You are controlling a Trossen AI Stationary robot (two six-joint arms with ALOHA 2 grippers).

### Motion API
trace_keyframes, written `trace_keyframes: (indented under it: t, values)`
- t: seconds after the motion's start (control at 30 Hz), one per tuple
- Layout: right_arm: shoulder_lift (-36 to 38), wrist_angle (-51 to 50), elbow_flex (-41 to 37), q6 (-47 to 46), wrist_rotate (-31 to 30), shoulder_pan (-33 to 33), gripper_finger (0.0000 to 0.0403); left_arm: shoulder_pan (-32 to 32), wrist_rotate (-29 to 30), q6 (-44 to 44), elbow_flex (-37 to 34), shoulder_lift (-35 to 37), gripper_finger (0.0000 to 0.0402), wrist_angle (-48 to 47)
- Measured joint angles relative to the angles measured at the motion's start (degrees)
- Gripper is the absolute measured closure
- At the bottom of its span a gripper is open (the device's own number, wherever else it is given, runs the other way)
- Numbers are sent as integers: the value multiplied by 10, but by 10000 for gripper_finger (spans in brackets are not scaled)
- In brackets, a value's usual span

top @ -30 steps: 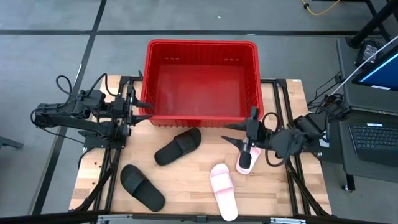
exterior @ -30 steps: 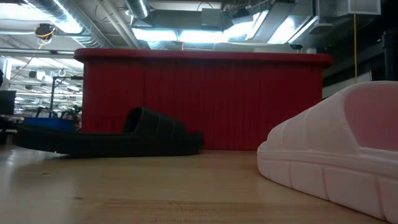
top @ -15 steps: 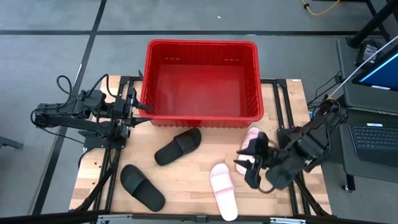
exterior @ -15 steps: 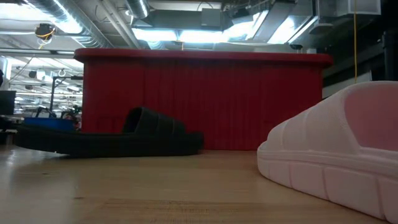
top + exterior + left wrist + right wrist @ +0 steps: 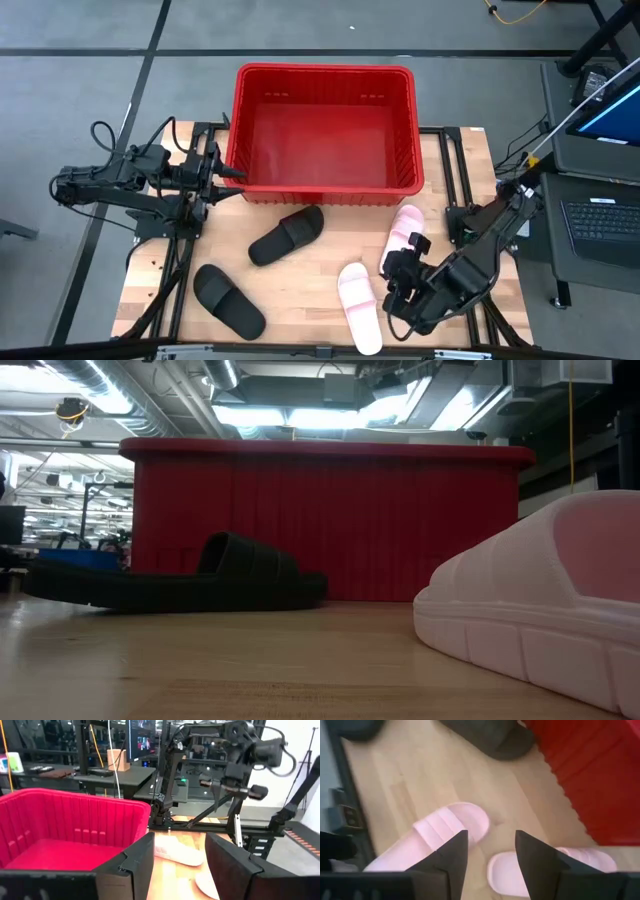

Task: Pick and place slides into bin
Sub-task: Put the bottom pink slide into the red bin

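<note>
The red bin (image 5: 325, 130) stands at the table's far middle and holds no slide. Two black slides (image 5: 287, 235) (image 5: 228, 300) and two pale pink slides (image 5: 405, 230) (image 5: 360, 305) lie flat on their soles on the table. My right gripper (image 5: 397, 285) is open and empty above the table, between the two pink slides (image 5: 437, 835) (image 5: 540, 865). My left gripper (image 5: 232, 172) is open and empty beside the bin's near left corner (image 5: 60, 827).
The bin's near wall (image 5: 330, 520) rises just behind the closer black slide (image 5: 180, 582). One pink slide (image 5: 540, 610) lies close to the low camera. Bare wooden table (image 5: 310, 285) lies between the slides. A laptop (image 5: 605, 215) sits off the table's right side.
My right gripper has swung from over the far pink slide, close to the bin's near right corner, toward the table's near edge. It now hangs between the two pink slides. The far pink slide now shows more fully. The slides lie where they were.
</note>
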State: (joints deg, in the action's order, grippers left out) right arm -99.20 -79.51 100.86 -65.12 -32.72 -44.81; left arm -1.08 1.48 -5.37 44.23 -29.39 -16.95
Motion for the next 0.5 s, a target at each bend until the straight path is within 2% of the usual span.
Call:
trace_keyframes:
  t: [0.1, 0.3, 0.5]
  values:
    - [-14, -17, 0, -41, 4, 4, 238, 0, 0, -1, 0, 0, 233, 0]
    - [-16, -41, 0, -131, 79, 11, 238, 0, 0, 0, 0, 0, 233, 0]
    - [-16, -92, 0, -158, 85, 12, 238, 0, 0, 0, 0, 0, 233, 0]
